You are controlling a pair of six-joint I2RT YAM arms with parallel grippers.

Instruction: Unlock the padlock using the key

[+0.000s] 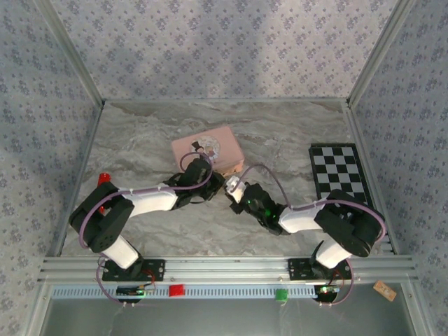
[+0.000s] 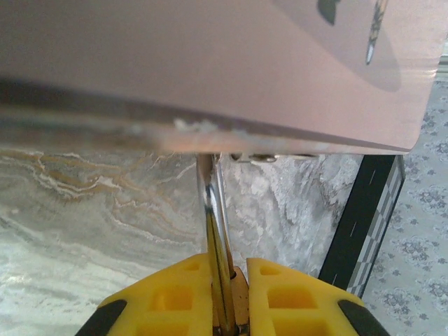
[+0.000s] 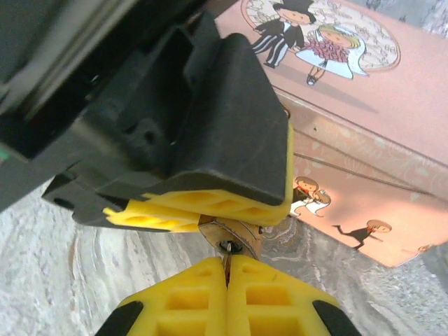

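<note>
My left gripper (image 2: 227, 297) is clamped on the padlock (image 3: 236, 236), at the near edge of the pink tin (image 3: 364, 105), mid-surface (image 1: 140, 140). My right gripper (image 3: 225, 297) pinches the key (image 3: 225, 262), its tip at the keyhole. Insertion looks about done. Turning the key and freeing the shackle are left.

No legible text or numbers

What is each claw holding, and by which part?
The left gripper clamps the padlock by its brass body. The right gripper pinches the key by its rear end, its tip at the padlock's keyhole.
</note>
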